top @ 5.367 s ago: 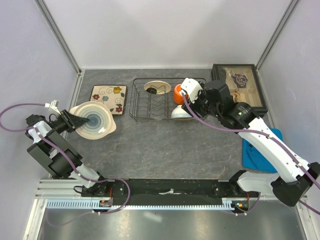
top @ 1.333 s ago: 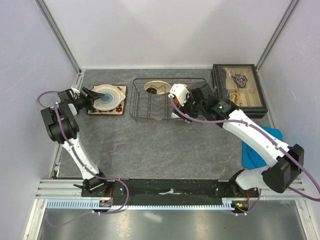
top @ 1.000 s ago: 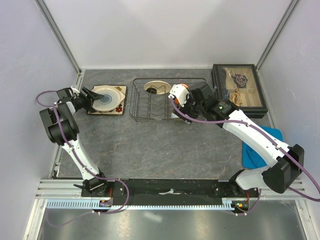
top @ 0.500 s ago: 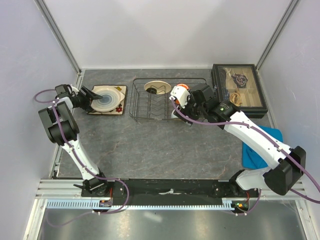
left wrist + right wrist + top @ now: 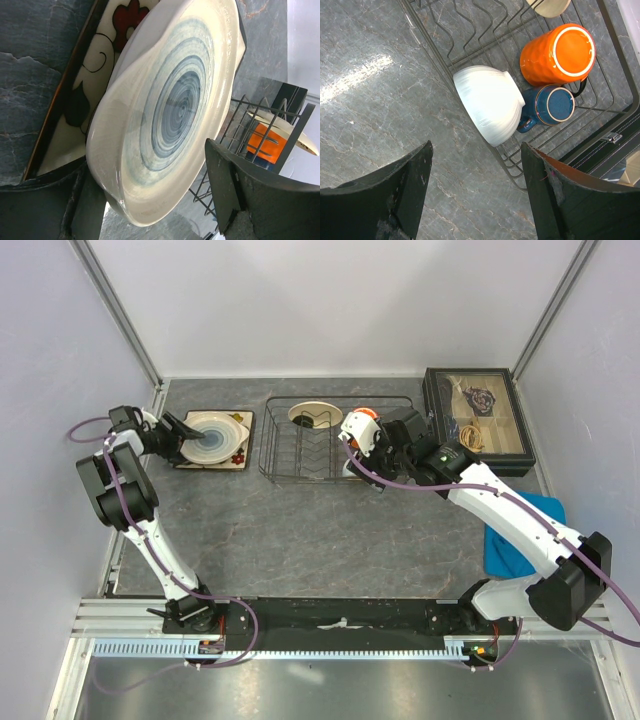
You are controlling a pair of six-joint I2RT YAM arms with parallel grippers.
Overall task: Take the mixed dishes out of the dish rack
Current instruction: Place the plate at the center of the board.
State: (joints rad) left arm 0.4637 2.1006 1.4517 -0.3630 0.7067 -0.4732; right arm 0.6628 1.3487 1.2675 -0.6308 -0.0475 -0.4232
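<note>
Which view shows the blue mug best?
The right wrist view: the blue mug sits unobstructed in the rack beside the white bowl and orange cup. From the top camera the right arm hides it; the left wrist view does not show it clearly.

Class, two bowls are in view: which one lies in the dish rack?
The white ribbed bowl, beside the dark blue mug; the cream, blue-swirled bowl sits on the flowered plate.

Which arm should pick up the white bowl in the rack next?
Right. The right fingers hang open just above the white ribbed bowl in the dark wire rack. The left fingers are away at the cream blue-swirled bowl on the flowered square plate.
</note>
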